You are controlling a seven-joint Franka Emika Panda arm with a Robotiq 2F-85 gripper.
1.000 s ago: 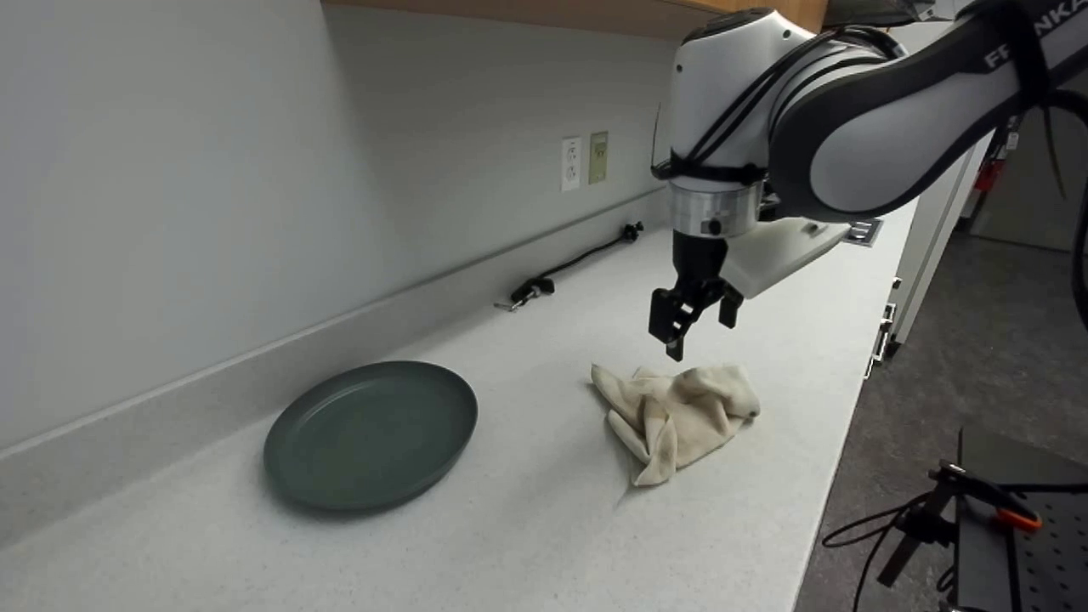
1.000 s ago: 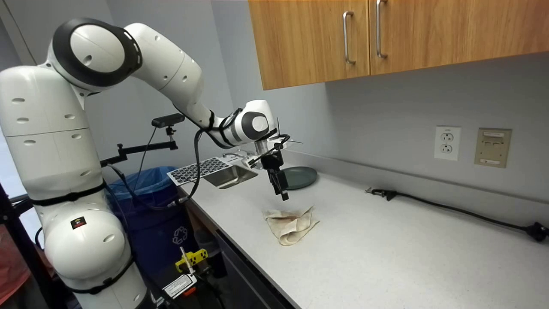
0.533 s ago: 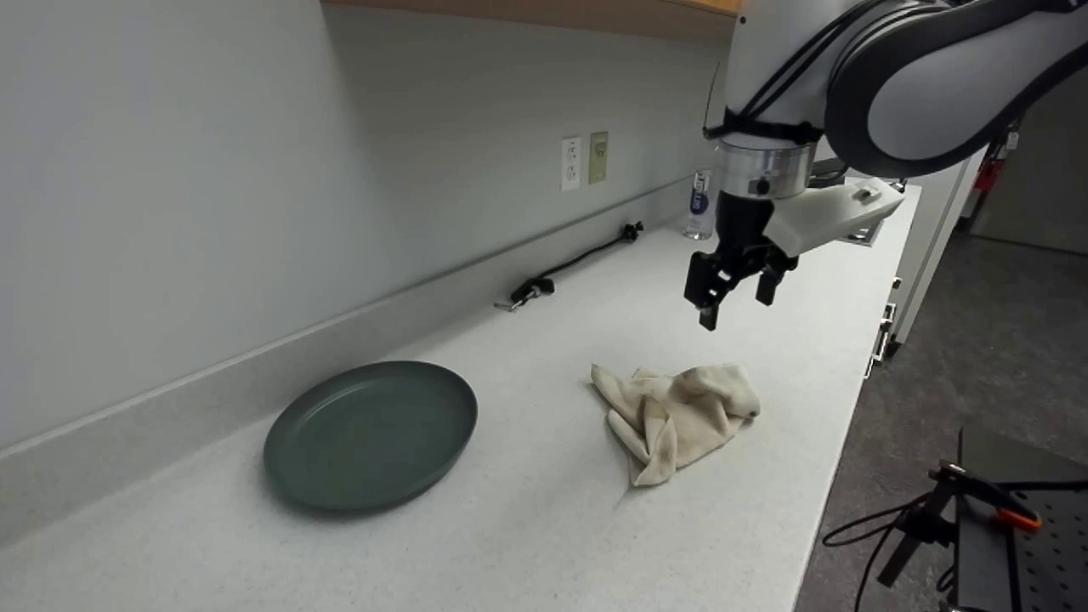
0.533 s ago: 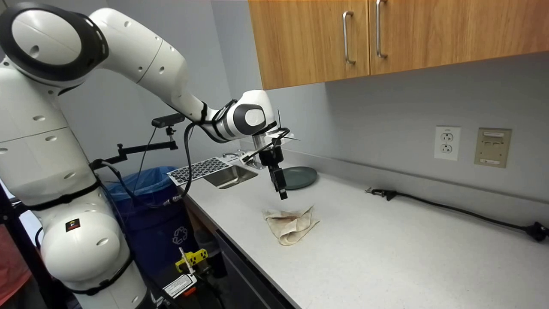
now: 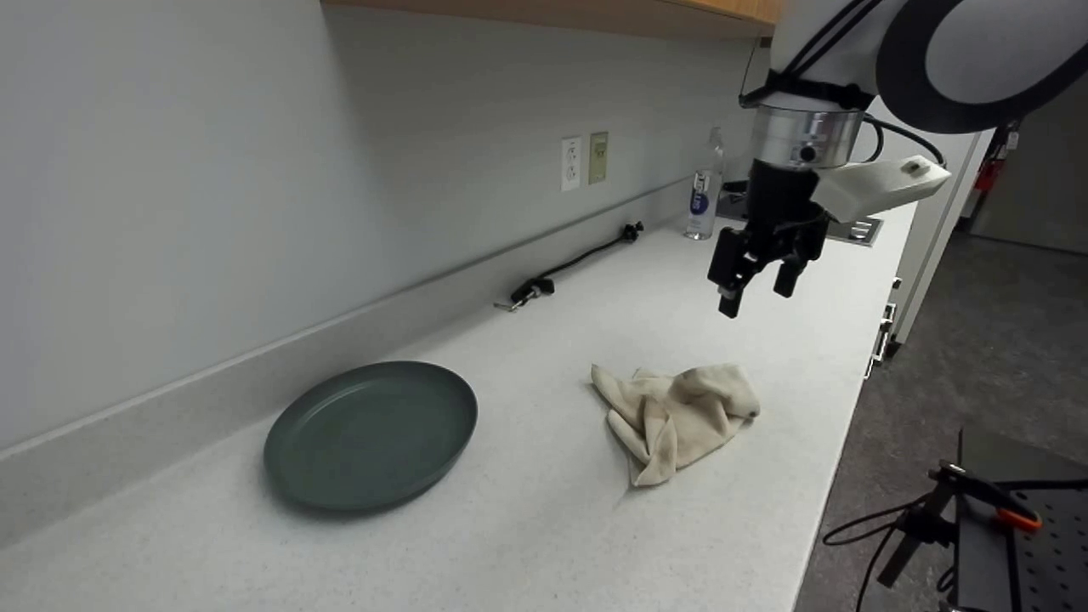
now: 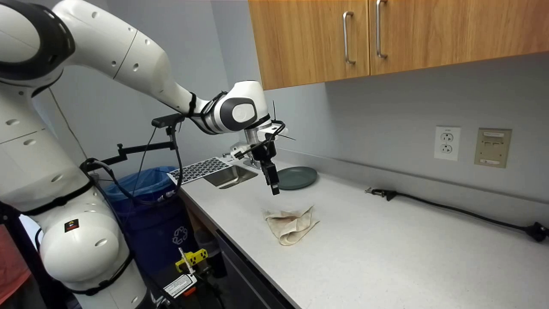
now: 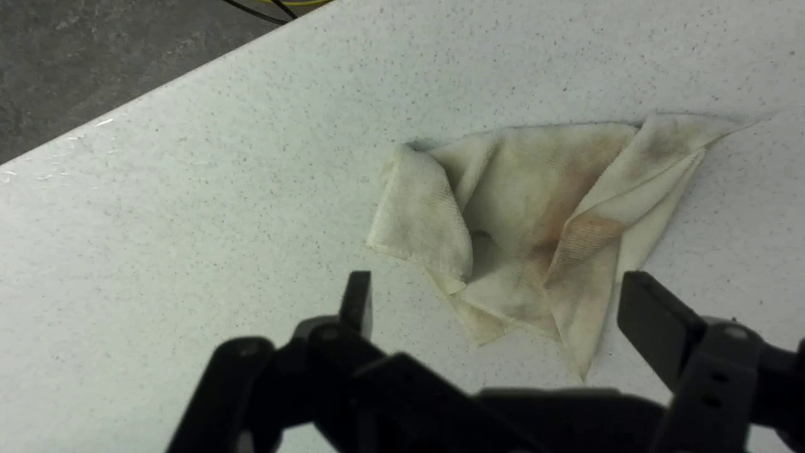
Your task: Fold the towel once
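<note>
A cream towel with brownish stains lies crumpled on the white counter, with some edges and corners folded over, in both exterior views (image 5: 693, 421) (image 6: 289, 227). In the wrist view the towel (image 7: 522, 189) lies ahead of the fingers, its lower corners reaching between them in the picture. My gripper (image 5: 757, 297) is open and empty. It hangs in the air above the counter, higher than the towel and apart from it; it also shows in an exterior view (image 6: 275, 189) and in the wrist view (image 7: 497, 296).
A dark green plate (image 5: 371, 438) lies on the counter beside the towel. A black cable with a clamp (image 5: 578, 259) lies along the wall, and a clear bottle (image 5: 704, 191) stands farther back. The counter's edge drops to the floor (image 5: 952, 357). Wooden cabinets (image 6: 309, 43) hang above.
My gripper has risen and moved away from the plate, to the right in one picture and slightly left in another. It stays open. The bottle has come into view. The towel has not moved.
</note>
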